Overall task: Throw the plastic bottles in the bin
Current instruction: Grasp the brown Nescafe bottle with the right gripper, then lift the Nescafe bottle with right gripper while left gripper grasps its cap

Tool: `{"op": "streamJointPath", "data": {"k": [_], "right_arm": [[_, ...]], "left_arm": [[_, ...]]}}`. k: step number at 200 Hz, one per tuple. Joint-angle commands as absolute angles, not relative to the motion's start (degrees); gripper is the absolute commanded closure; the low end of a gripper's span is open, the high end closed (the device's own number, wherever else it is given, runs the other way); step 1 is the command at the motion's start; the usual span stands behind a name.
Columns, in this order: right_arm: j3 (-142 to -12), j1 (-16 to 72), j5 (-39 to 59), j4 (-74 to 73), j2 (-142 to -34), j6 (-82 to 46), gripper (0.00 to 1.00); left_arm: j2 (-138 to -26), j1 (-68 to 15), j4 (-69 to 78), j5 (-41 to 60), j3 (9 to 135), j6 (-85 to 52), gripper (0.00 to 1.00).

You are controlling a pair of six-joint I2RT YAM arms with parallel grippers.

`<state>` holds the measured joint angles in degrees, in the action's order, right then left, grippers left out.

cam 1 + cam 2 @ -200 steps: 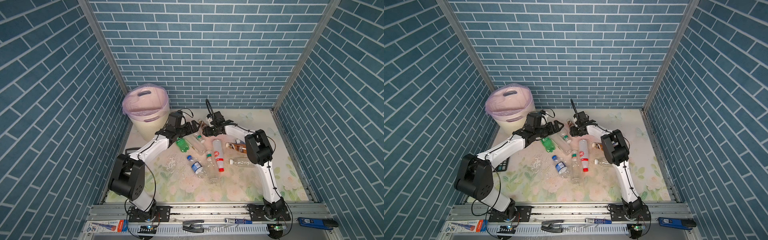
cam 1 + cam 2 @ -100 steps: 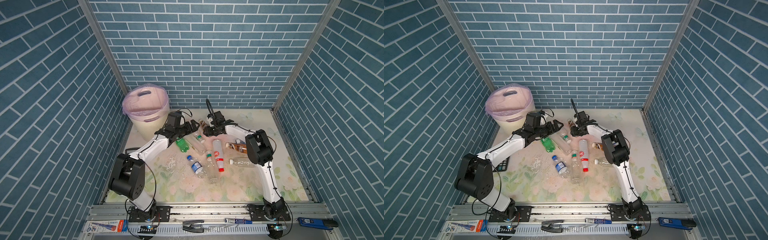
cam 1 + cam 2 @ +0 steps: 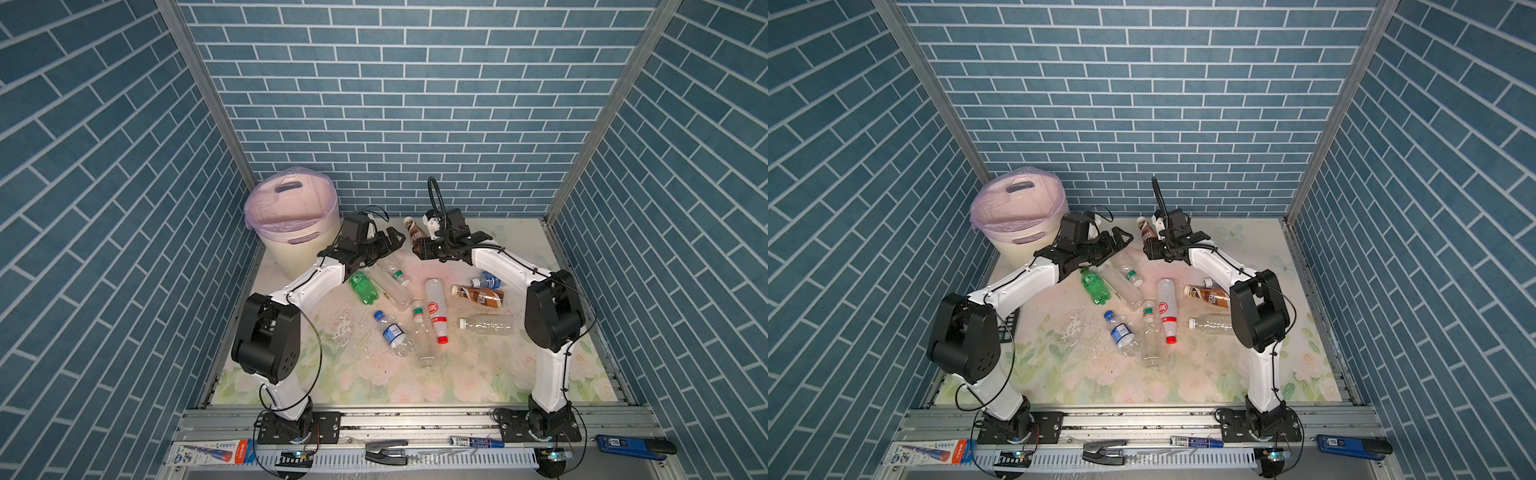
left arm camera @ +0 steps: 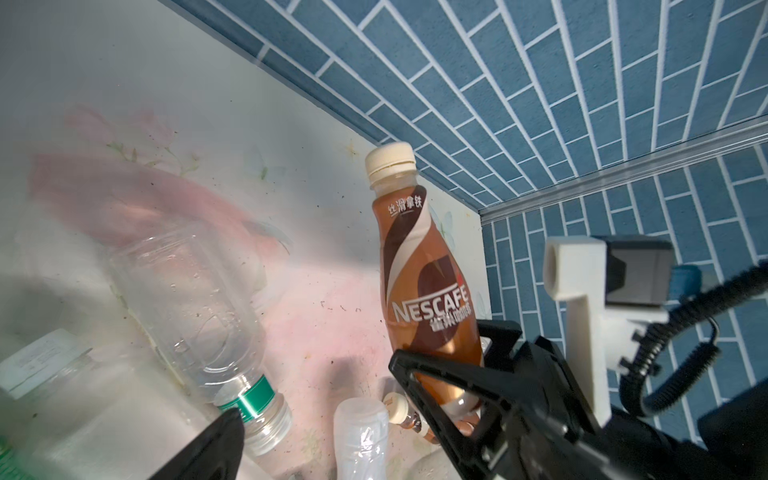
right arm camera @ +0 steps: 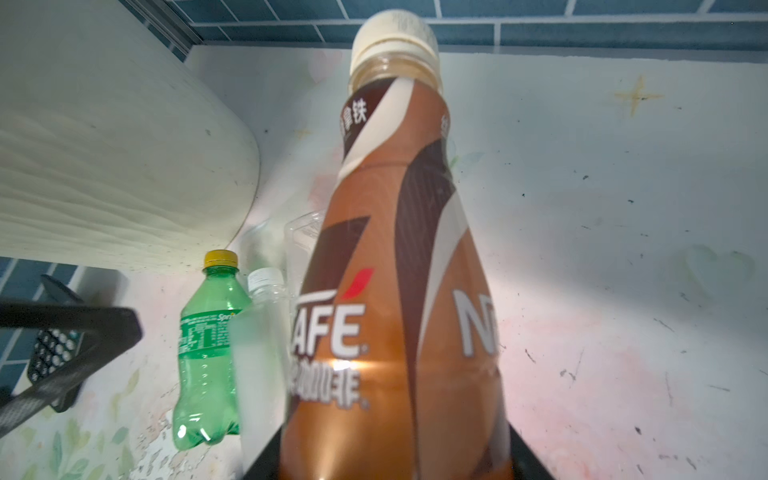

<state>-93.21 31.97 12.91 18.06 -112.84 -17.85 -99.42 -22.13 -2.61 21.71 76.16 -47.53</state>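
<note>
Right wrist view: the right gripper [image 5: 398,462] has its jaws clamped on the base of the brown-labelled bottle [image 5: 395,291], cap pointing away. In both top views the left gripper [image 3: 394,240] is just beside that bottle, jaws spread wide and holding nothing. The green bottle [image 3: 363,288], the red-capped white bottle [image 3: 435,309] and several clear ones lie on the table [image 3: 478,374]. The bin [image 3: 286,253] stands in the far left corner; its interior shows the pink bag [image 3: 286,203].
</note>
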Motion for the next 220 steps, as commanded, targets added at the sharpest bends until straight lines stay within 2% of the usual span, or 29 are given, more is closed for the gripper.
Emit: {"op": "streamJointPath", "data": {"k": [1, 84, 134, 180, 220], "right_arm": [[-89.66, 31.97, 13.44, 16.84, -108.52, -19.16, 0.52], [-81.68, 31.98, 15.85, 13.30, -97.76, -19.17, 0.52], [-78.96, 31.99, 17.29, 11.70, -93.77, -17.58, 0.52], [-77.63, 32.08, 18.05, 10.51, -92.49, -17.62, 0.53], [-76.99, 32.19, 18.87, 9.71, -92.03, -17.49, 0.53]], "left_arm": [[-101.67, -23.37, -2.00, 20.44, 80.59, -49.17, 0.01], [-110.57, -26.27, -1.84, 18.65, 93.73, -51.58, 0.01], [-113.83, -27.33, -2.63, 17.93, 99.13, -51.38, 0.14], [-114.93, -28.04, -2.37, 17.86, 100.63, -51.08, 0.39], [-115.34, -28.26, -2.46, 17.32, 100.99, -50.67, 0.51]]}}
